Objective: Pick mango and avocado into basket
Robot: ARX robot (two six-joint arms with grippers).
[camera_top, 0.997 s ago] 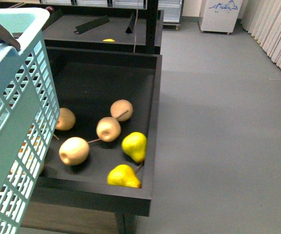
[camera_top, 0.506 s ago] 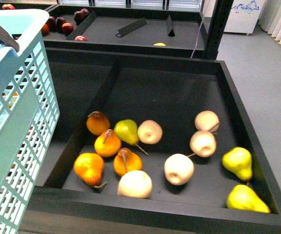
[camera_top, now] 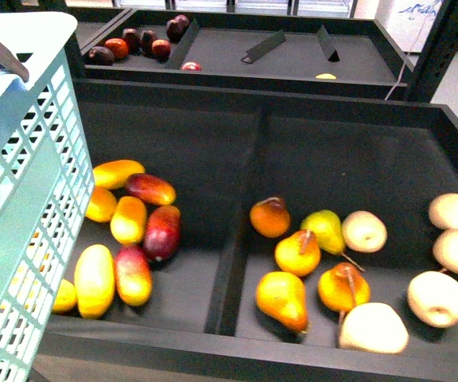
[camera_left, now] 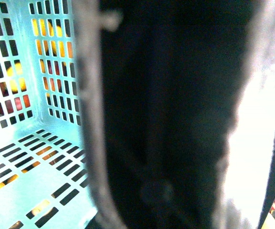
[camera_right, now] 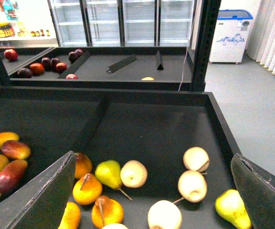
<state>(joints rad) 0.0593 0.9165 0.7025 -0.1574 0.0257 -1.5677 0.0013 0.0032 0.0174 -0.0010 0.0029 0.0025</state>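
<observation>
Front view: the mango (camera_top: 94, 278), plain yellow, lies in the left compartment of the black bin (camera_top: 213, 354) at about 8 o'clock. It touches a red-blushed mango (camera_top: 133, 274) at its 3 o'clock, and the basket (camera_top: 30, 199) wall stands just beside it at its 9 o'clock. No avocado shows in any view.

The likeliest slip is closing on the blushed neighbour instead, or knocking the basket wall on the way down. The avocado has yet to be found.

The right fingers (camera_right: 47, 195) stand wide apart and empty. I cannot tell the state of the left fingers, because a dark blur fills that view.

- **Mangoes:** four yellow ones in plain sight, a fifth half hidden behind the basket, and three blushed ones.
- **Pears:** four orange pears (camera_top: 298, 252) and one green pear (camera_top: 324, 229).
- **Pale round fruit (camera_top: 437, 298):** five.
- **Basket:** one.
</observation>
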